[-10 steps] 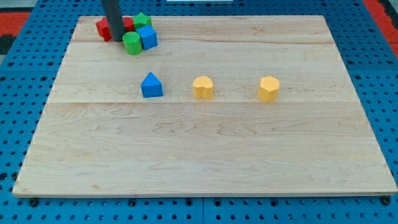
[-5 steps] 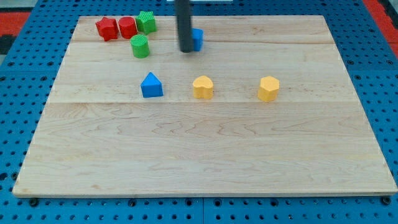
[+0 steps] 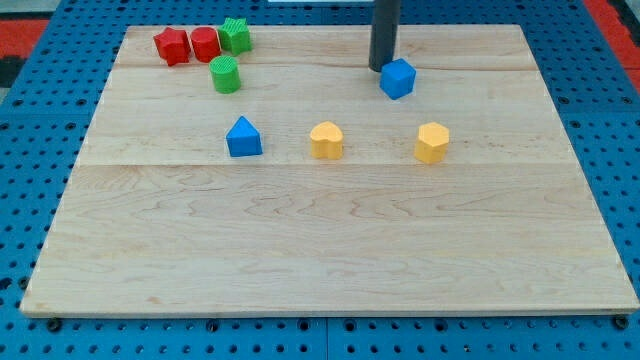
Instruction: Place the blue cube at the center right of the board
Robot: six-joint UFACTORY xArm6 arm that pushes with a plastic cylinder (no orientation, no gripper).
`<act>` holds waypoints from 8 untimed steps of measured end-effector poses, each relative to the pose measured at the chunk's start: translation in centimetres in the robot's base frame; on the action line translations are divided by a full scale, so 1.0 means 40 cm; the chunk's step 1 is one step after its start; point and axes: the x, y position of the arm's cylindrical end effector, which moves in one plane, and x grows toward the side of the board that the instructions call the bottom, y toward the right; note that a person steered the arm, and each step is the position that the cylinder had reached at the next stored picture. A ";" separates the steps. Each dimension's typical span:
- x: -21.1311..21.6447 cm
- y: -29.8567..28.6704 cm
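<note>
The blue cube point(image 3: 398, 78) lies on the wooden board point(image 3: 330, 250), right of centre near the view's top. My tip point(image 3: 381, 67) stands just to the upper left of the cube, touching or nearly touching it. The dark rod rises out of the view's top edge.
A yellow block point(image 3: 432, 142) lies below and right of the cube. Another yellow block point(image 3: 326, 140) and a blue triangular block point(image 3: 243, 137) lie in a row to its left. A red star point(image 3: 171, 46), red block point(image 3: 205, 44), green star point(image 3: 235, 35) and green cylinder point(image 3: 226, 74) sit at top left.
My tip has swept rightwards from the top-left cluster, pushing the blue cube along the top of the board to right of centre. The green cylinder and green star shifted slightly right; the other blocks stayed put.
</note>
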 end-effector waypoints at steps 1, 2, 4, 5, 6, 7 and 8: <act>0.087 0.034; 0.088 0.096; 0.249 0.196; 0.238 0.254; 0.166 0.244; 0.177 0.287; 0.265 0.291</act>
